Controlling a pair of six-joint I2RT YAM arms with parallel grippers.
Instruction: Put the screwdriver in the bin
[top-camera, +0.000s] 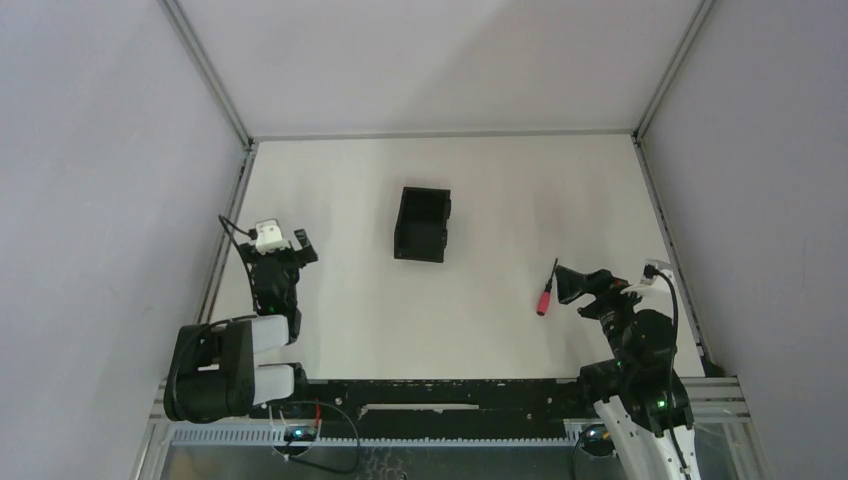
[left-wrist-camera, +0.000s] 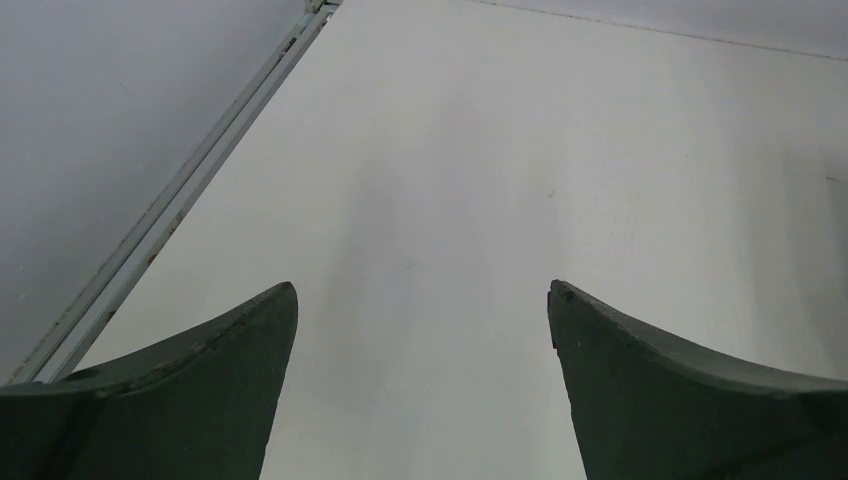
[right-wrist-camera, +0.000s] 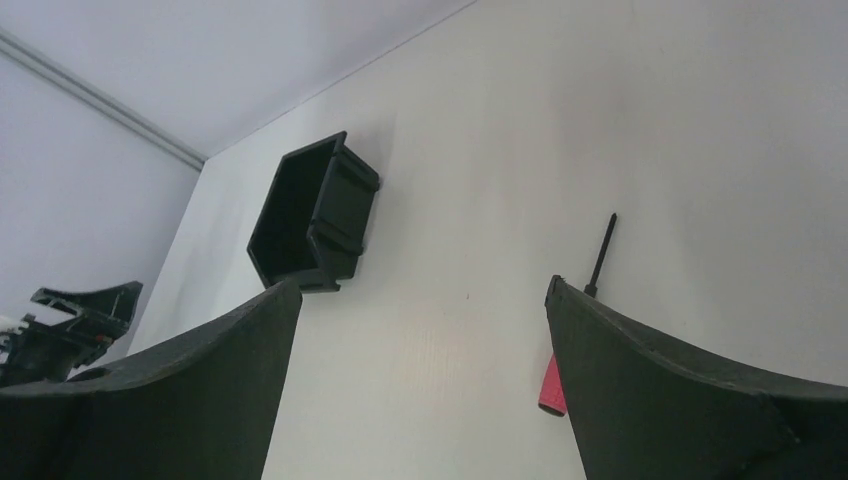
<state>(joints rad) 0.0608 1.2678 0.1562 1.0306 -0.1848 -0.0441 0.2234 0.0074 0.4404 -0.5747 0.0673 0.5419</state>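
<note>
Right wrist: spread right claw, screwdriver, bin; left wrist: spread left claw, table.

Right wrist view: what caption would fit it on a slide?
Wide-open fingers above the table, the red-handled screwdriver peeking past one, the black bin farther off.

A plain, unpatterned off-white worktop carries a solid black bin and a screwdriver with a bright red handle and a thin dark shaft. The left fingers read dark green-grey up close, the right fingers matt black. A white block sits on the black left wrist. The left arm and the right arm both mix black and white casings, and small green lights glow on the right. The walls are pale grey, the frame rails silver.
</note>
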